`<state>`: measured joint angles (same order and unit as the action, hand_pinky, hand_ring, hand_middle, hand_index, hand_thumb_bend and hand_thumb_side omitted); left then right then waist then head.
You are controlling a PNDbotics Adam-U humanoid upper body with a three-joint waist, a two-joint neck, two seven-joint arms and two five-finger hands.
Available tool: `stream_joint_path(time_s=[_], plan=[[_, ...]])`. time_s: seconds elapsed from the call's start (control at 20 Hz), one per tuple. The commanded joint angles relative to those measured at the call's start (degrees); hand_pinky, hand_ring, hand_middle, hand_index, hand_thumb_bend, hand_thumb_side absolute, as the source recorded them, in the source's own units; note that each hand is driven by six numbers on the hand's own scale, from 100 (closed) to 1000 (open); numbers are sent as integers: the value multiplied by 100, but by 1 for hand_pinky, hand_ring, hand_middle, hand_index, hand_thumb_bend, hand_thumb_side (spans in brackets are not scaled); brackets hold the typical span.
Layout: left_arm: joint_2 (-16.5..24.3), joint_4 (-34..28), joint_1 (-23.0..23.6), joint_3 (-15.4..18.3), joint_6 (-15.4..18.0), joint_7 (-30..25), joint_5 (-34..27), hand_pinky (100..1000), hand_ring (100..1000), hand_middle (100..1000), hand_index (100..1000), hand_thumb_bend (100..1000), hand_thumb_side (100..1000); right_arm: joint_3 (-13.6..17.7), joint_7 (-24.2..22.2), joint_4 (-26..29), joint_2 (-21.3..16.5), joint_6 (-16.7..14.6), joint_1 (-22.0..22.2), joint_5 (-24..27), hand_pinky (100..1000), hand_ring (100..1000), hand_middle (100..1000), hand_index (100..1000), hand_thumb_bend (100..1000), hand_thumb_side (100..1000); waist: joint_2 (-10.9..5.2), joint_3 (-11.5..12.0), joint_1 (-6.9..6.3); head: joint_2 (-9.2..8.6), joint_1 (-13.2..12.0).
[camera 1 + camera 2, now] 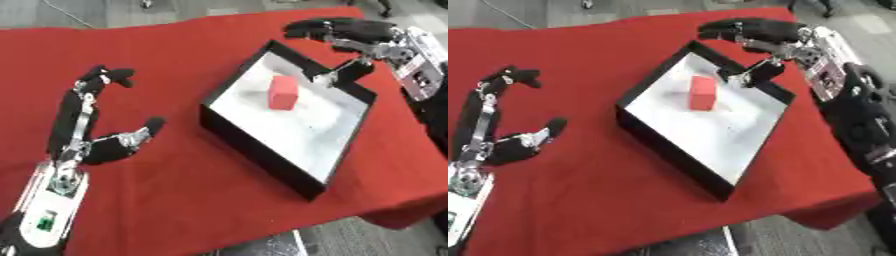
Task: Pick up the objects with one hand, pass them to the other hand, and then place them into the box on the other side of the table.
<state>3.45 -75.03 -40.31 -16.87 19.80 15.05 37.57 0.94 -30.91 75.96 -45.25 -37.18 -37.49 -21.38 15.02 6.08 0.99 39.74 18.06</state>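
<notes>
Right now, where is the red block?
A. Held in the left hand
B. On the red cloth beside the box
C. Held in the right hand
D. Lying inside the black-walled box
D: the red block stands on the white floor of the box, while the left hand and the right hand are open and hold nothing.

A plain red block [282,92] lies in a box [254,145] with black walls and a white floor, on a red-covered bench [175,60], flanked by black-and-silver arms.
</notes>
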Motion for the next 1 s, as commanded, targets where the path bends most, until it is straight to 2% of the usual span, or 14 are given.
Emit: stream_joint_path(time_s=[0.05, 0.1, 0.25, 0.35, 0.45, 0.5, 0.75, 1.0], plan=[[49, -138, -83, -15, -2, 24, -32, 960, 753, 577, 791, 591, 649, 126, -811, 344, -206, 121, -117, 852, 999, 915, 932, 956, 100, 212, -244, 1, -25, -2, -15], [56, -144, -88, -12, -6, 29, -14, 959, 753, 577, 791, 588, 646, 147, -826, 416, -185, 315, -116, 1059, 1000, 874, 925, 951, 100, 211, -245, 2, -28, -2, -17], [52, -170, -93, -13, -11, 60, -36, 959, 753, 577, 790, 588, 646, 96, -383, 750, -88, 1285, -155, 2038, 1000, 871, 928, 955, 100, 221, -248, 19, -23, 6, -9], [54, -175, -94, -15, -12, 59, -51, 959, 753, 577, 790, 588, 646, 66, -307, 957, -102, 1631, -143, 2259, 1000, 871, 928, 955, 100, 221, -248, 22, -21, 6, -8], [55, -181, -95, -15, -11, 57, -57, 956, 753, 578, 789, 589, 643, 68, -251, 1078, -98, 1805, -136, 2366, 1000, 872, 937, 957, 100, 261, -248, 23, -21, 5, -9], [43, -200, -103, -15, -2, 65, -57, 955, 753, 578, 789, 584, 633, 102, -198, 1146, -47, 1838, -168, 2428, 1000, 891, 993, 994, 100, 419, -249, 44, -30, 1, -43], [54, -299, -123, -3, -2, 108, -94, 954, 754, 580, 791, 588, 628, -89, 201, 1649, 463, 2086, -271, 2836, 1000, 884, 978, 988, 100, 447, -260, 111, -16, -5, -222], [82, -367, -141, 20, -30, 127, -146, 954, 755, 580, 791, 590, 622, -419, 626, 1936, 504, 2214, -294, 3260, 1000, 863, 937, 945, 100, 460, -274, 185, 1, -24, -414]])
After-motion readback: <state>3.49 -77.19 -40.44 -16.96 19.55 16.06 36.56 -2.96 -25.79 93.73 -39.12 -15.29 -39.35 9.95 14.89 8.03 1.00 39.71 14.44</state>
